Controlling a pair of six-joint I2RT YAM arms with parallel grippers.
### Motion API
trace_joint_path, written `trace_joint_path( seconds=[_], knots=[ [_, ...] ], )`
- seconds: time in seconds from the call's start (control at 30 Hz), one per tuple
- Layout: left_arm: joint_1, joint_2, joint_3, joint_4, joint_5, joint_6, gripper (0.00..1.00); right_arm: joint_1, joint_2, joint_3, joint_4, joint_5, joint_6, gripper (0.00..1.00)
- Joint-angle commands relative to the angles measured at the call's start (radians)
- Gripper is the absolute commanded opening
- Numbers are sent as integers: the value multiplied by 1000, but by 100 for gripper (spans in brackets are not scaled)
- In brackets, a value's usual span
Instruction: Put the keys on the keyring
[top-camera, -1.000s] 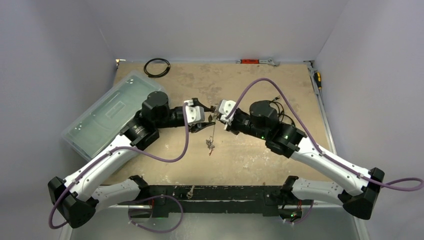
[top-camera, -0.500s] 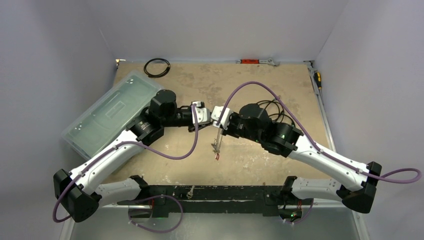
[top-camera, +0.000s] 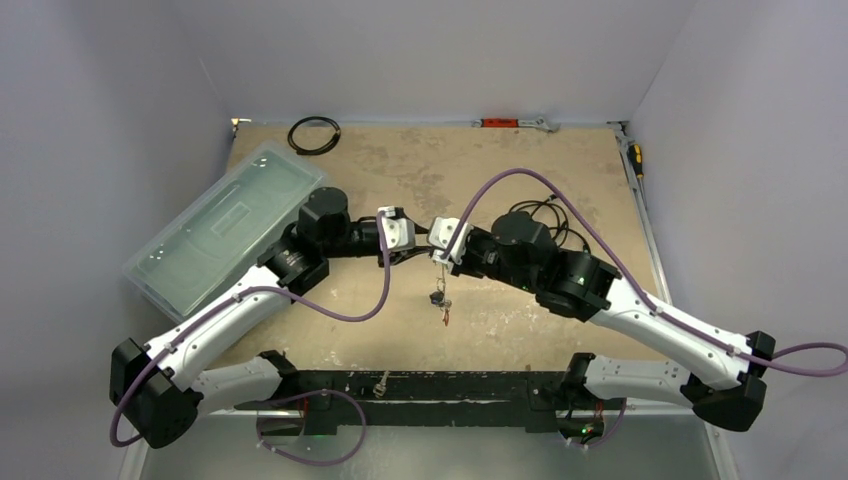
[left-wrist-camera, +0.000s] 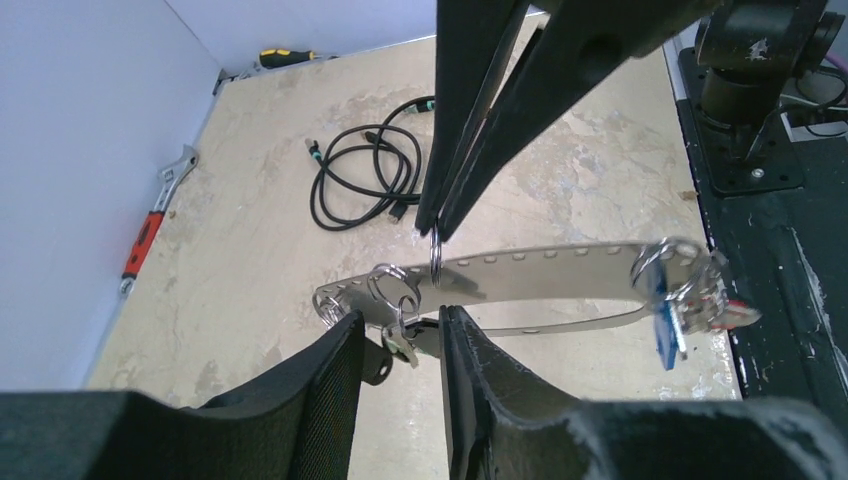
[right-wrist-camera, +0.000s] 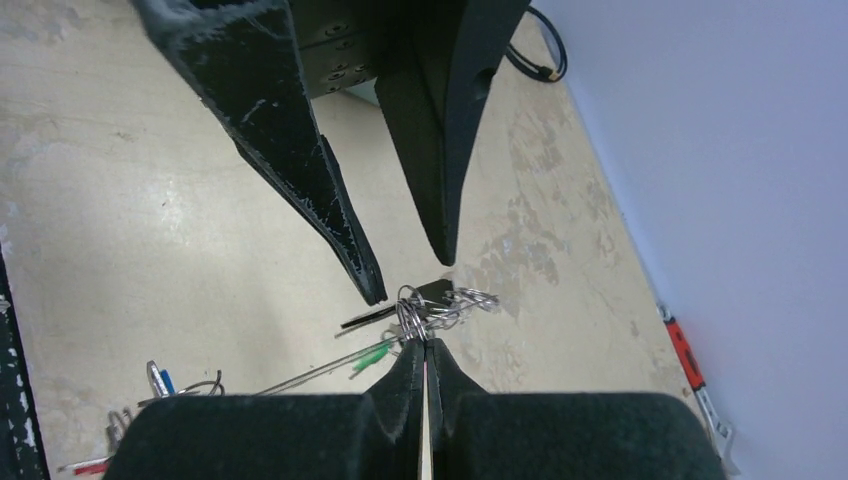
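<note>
The right gripper (right-wrist-camera: 425, 350) is clamping the keyring (left-wrist-camera: 540, 270) mid-air at centre-scene, the left gripper (left-wrist-camera: 400, 325) is straddling a key (left-wrist-camera: 425, 337) at its end, grip unclear; should be feeding it on slowly, keyring steady.

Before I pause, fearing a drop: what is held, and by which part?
The right tool pinches the keyring near its upper end, keys hanging below; whether the left tool grips, unclear.

The keyring (left-wrist-camera: 540, 270) is shiny silver, one band dotted with a row of small holes; the keys (left-wrist-camera: 690, 300) carry blue, red and green tags. On the mottled beige table (top-camera: 400, 160), a black cable ring (top-camera: 314, 135) lies at 11 o'clock, a red-handled wrench (top-camera: 500, 123) at 12, a yellow-and-black screwdriver (top-camera: 636, 160) at 2 and a clear greenish bin (top-camera: 225, 225) at 9.
</note>
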Motion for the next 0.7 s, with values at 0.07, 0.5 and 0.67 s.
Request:
trace_joint_path(
  seconds=[0.07, 0.5, 0.67],
  knots=[
    [9, -2, -14, 129, 59, -50, 27, 3, -51, 35, 68, -20, -20, 0],
    [9, 22, -3, 135, 122, -76, 23, 3, -21, 45, 82, -32, -26, 0],
    [9, 24, 0, 147, 141, -88, 23, 3, 7, 58, 67, -11, -36, 0]
  ],
)
